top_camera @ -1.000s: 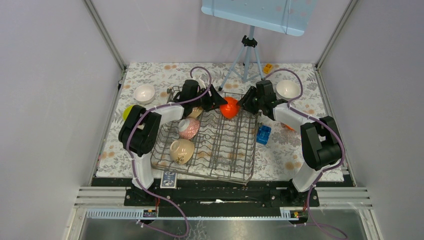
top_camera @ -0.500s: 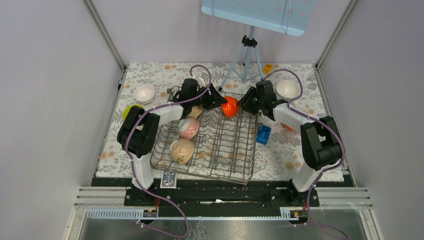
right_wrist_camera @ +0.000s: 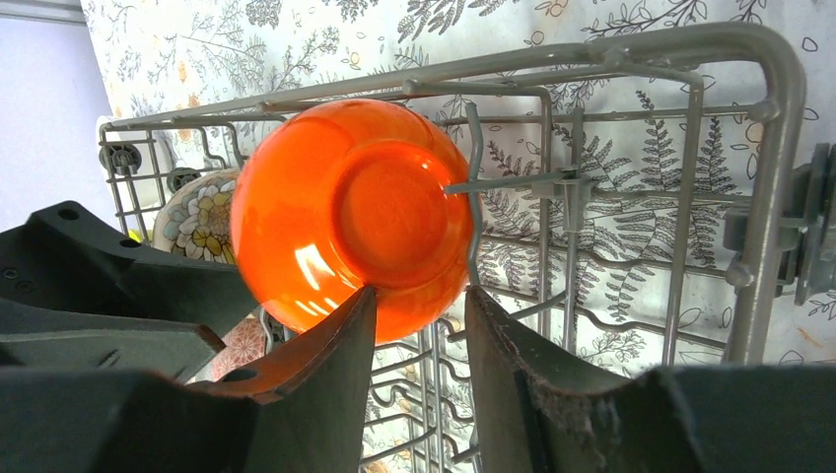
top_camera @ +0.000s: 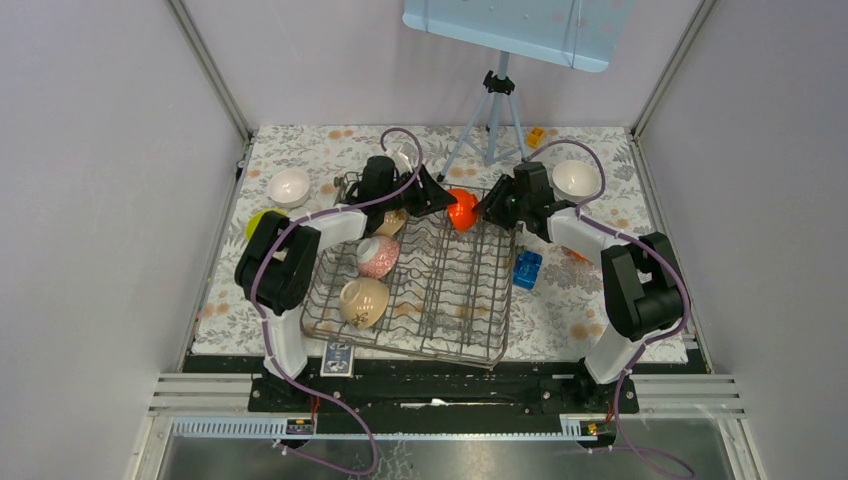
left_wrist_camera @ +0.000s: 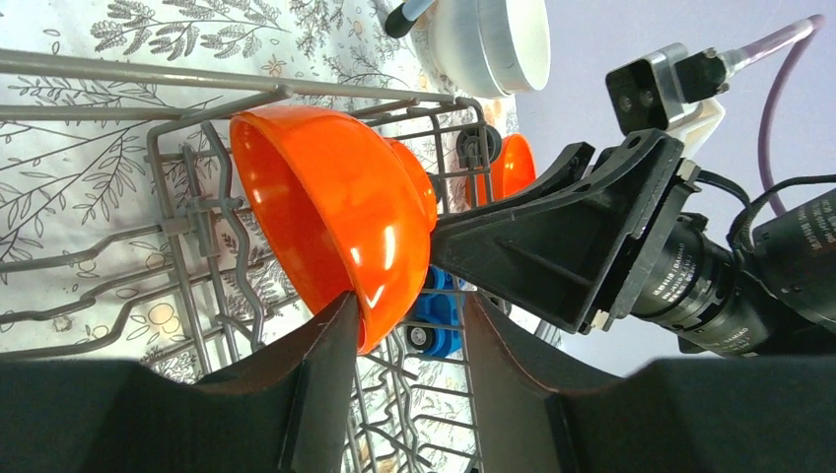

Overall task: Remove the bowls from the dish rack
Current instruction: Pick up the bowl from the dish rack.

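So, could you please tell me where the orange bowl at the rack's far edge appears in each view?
Top external: orange bowl, centre, at the dish rack's far edge.
Left wrist: centre-left, opening facing left.
Right wrist: centre-left, base towards camera.
Shared landmark: the rack's grey wire rim.

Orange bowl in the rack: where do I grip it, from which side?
Probably pinch the rim of the orange bowl with the left tool, one finger inside, one outside. It stands on edge, mouth toward that arm; the right tool faces only its rounded bottom.
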You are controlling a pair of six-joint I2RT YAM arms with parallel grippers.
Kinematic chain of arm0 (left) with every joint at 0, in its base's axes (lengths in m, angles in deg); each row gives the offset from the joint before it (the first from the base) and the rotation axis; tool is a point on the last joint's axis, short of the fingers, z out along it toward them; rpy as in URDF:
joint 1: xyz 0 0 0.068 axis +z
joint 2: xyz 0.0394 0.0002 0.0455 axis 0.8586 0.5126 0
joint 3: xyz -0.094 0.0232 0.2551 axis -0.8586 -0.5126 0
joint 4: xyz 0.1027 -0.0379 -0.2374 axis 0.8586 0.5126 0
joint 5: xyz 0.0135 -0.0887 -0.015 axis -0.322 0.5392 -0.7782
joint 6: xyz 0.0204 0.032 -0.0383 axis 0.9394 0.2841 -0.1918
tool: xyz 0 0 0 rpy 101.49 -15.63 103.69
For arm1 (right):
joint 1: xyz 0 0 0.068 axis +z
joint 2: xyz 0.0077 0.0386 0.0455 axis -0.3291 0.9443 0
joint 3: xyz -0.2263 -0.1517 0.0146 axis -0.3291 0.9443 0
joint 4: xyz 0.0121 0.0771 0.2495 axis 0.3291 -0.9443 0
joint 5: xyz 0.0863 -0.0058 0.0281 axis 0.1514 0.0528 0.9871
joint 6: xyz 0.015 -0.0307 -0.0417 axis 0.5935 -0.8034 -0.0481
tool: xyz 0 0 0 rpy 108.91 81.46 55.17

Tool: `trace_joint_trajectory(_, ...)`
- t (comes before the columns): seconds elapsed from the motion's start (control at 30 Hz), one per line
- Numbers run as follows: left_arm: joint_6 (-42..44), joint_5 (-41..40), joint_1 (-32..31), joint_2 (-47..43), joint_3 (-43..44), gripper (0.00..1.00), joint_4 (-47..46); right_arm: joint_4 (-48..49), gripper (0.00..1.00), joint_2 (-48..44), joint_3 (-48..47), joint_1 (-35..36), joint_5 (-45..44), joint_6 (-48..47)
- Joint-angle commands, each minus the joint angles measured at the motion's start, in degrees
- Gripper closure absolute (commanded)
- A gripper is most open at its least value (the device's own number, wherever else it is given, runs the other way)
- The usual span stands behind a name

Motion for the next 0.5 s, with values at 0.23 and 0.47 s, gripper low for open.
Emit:
trace_joint_trajectory(0.23, -3.72, 2.74, -2.56, 1.8, 0.9, 0.59, -11.47, 1.57, 0.56, 0.29, 1.95, -0.93, 0.88, -0.31)
trace_joint_trajectory(0.47, -3.89, 2.49, -3.12, 3.0, 1.12, 0.62, -12.01, 1.68, 0.56, 0.39, 2.04, -1.21, 1.49, -0.46)
